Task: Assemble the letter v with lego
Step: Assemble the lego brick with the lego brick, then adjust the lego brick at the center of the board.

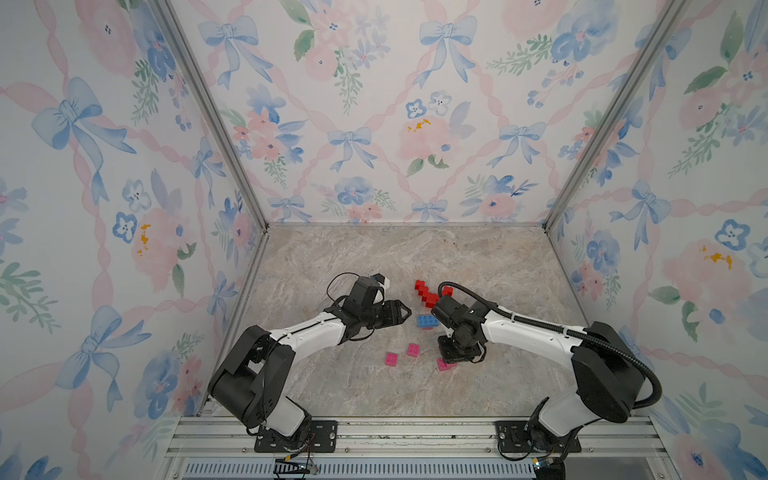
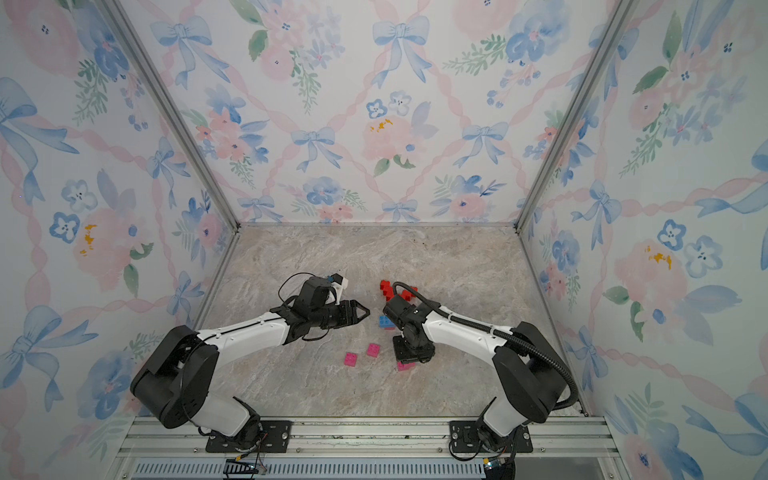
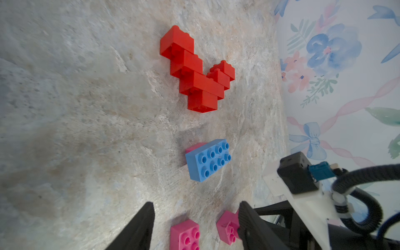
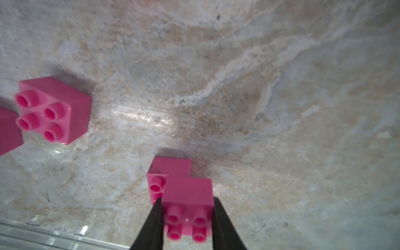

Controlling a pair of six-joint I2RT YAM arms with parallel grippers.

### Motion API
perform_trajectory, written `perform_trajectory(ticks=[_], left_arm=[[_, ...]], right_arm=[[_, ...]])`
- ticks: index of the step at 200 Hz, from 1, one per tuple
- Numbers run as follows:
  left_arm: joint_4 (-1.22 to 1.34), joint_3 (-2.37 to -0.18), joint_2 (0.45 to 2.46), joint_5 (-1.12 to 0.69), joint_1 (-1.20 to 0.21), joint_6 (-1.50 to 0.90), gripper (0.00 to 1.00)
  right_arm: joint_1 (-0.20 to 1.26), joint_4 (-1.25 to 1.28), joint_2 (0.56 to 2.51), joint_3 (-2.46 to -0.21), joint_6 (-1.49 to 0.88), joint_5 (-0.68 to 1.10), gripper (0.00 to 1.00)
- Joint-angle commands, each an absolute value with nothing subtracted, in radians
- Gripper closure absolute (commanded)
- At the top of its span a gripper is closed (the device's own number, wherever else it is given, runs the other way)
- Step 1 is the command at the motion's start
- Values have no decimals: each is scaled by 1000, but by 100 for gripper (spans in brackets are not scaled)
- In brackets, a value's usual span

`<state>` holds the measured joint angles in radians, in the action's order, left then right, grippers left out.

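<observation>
In both top views the red bricks [image 1: 427,293] [image 2: 390,289] lie joined together near the middle of the marble worktop [image 1: 374,257], partly hidden by the right arm. The blue brick [image 1: 425,321] sits just beside them, on the side nearer the arm bases. The left tool [image 1: 405,311] hangs over the worktop and points toward the blue brick without touching it. Its spread cannot be told from this angle. The right tool [image 1: 451,360] points straight down onto the stacked pink bricks [image 1: 444,365]. Two spare pink bricks [image 1: 391,358] [image 1: 413,350] lie between the arms.

In the left wrist view the red bricks [image 3: 194,73] form a stepped, lopsided V lying on the worktop, with one arm longer than the other. The blue brick [image 3: 208,160] is studs up and rests on a hidden pink brick [image 3: 192,146] that peeks out at one end. The left tool [image 3: 197,203] has its fingers [image 3: 138,227] well apart and holds nothing. The spare pink bricks [image 3: 185,234] lie on the worktop at the bottom of the view.

In the right wrist view the right tool [image 4: 187,199] is clamped on the top pink brick [image 4: 187,190], with a finger against each side. That brick overlaps about half of the bottom pink brick [image 4: 168,168], which stands on the worktop. Whether the two are pressed together cannot be told. A spare pink brick [image 4: 54,108] lies well apart from them, and a metal rail [image 4: 32,236] edges the worktop.
</observation>
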<state>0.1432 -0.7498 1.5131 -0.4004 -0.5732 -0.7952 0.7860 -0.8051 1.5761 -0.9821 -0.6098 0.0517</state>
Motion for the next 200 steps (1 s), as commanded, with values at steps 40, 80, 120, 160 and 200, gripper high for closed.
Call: perform_trajectory(ticks=[40,80,120,160,200], left_arm=[[371,-693,1631,-599,-580,-934,28],[458,-696,1716,-659,-592,-979,32],[532,-716,1808,-693,-595,-1019,37],[563,-745,1851,-698,-594,-1031,39],[607,-765,1902,-707,-594,-1055,44]], right_arm=[[763,-903,1502,-1086,-583,-26,18],[684,-852,1406,-1023,-541,-6,28],[644,-845,1358,-996,-480,10,44],[626,-842,1349,-984,-446,28,47],[608,-808,1366,-961,-403,48,48]])
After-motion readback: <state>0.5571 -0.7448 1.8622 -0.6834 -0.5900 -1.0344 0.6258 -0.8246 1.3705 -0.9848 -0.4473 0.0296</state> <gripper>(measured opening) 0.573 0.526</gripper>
